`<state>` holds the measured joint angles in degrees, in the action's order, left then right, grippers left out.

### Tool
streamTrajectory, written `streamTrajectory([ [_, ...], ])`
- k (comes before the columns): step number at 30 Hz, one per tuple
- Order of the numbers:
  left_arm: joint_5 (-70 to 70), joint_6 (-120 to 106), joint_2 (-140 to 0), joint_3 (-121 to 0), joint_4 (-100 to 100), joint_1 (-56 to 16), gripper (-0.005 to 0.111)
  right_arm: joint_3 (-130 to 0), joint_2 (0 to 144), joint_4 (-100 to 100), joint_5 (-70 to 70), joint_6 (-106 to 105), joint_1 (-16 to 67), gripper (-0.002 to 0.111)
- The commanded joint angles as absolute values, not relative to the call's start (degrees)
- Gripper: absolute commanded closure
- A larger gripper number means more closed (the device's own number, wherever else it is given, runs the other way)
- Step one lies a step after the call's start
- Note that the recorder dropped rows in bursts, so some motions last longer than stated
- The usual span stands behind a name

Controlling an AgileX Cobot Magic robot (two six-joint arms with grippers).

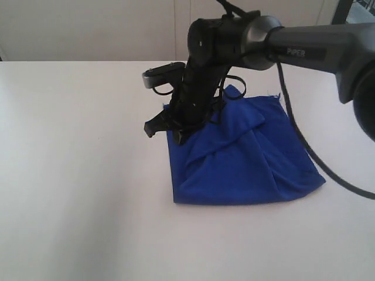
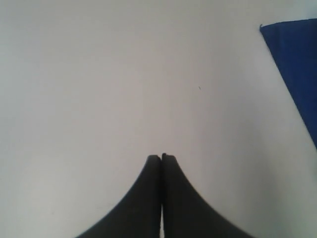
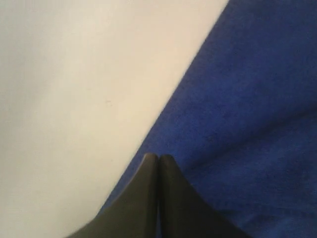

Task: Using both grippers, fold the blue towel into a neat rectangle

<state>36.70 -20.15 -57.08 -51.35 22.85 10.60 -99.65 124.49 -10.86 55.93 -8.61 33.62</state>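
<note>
The blue towel (image 1: 246,158) lies on the white table as a rumpled, roughly square folded bundle with creases across its top. My right gripper (image 1: 177,139) reaches across from the right and points down at the towel's left edge. In the right wrist view the right gripper (image 3: 158,157) is shut, its tips over the towel's (image 3: 247,99) border where it meets the table; no cloth shows between the fingers. My left gripper (image 2: 162,157) is shut over bare table, with a corner of the towel (image 2: 297,64) off to one side. The left arm does not show in the exterior view.
The white table (image 1: 76,175) stretches around the towel on all sides. A black cable (image 1: 316,158) from the right arm hangs over the towel's right side. A pale wall runs behind the table's far edge.
</note>
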Motion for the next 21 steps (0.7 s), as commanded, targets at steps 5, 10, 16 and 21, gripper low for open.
streamTrajectory([
  [5, 37.08, -19.83, -56.62, -51.25, 23.44, 10.66, 0.107, -99.20, 128.76, -8.98, 53.57, -7.23, 34.22, 0.108],
  [10, 37.08, -19.83, -56.62, -51.25, 23.44, 10.66, 0.107, -99.20, 130.73, -8.98, 53.68, -7.23, 34.22, 0.108],
  [16, 37.08, -19.83, -56.62, -51.25, 23.44, 10.66, 0.107, -99.20, 131.54, -10.85, 53.68, -7.23, 34.22, 0.108],
  [21, 37.08, -19.83, -56.62, -51.25, 23.44, 10.66, 0.107, -99.20, 131.54, -13.97, 53.22, -7.72, 34.22, 0.108],
])
